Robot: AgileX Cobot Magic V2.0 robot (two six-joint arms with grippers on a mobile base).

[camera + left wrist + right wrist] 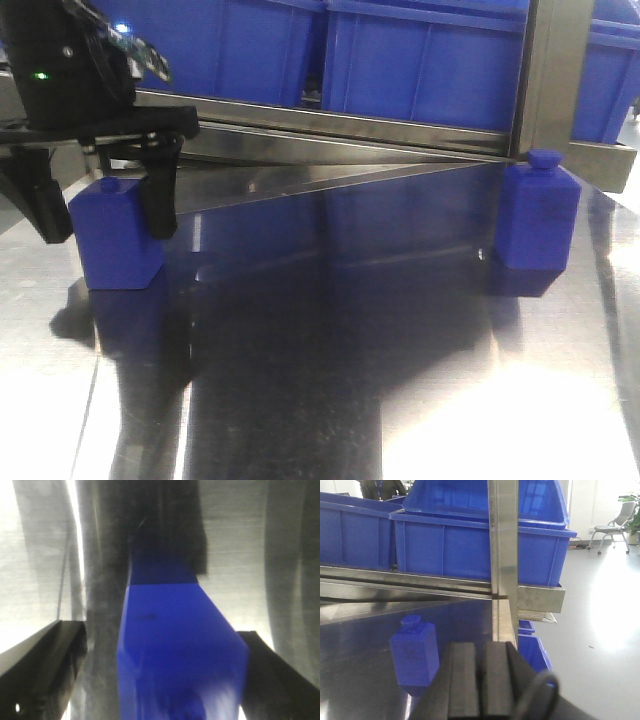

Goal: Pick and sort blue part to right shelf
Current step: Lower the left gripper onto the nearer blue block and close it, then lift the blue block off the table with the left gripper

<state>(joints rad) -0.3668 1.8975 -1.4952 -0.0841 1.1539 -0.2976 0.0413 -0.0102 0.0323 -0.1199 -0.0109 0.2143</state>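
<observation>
A blue part (115, 255), a squat bottle-shaped block with a small cap, stands on the steel table at the left. My left gripper (110, 232) is open and straddles it. In the left wrist view the part (175, 645) fills the space between the black fingers (35, 670), with a gap on its left side. A second blue part (540, 215) stands at the right by the shelf post, also seen as a part (415, 652) left of my right gripper (480, 680). That gripper is shut with nothing in it. The right shelf (400, 130) runs along the back.
Large blue crates (420, 60) sit on the shelf rail (420, 580), and a vertical steel post (502, 555) rises straight ahead of my right gripper. The reflective steel table (350, 380) stretches toward the camera. Beyond the shelf's right end there are floor, a lower blue bin (532, 652) and a chair (615, 527).
</observation>
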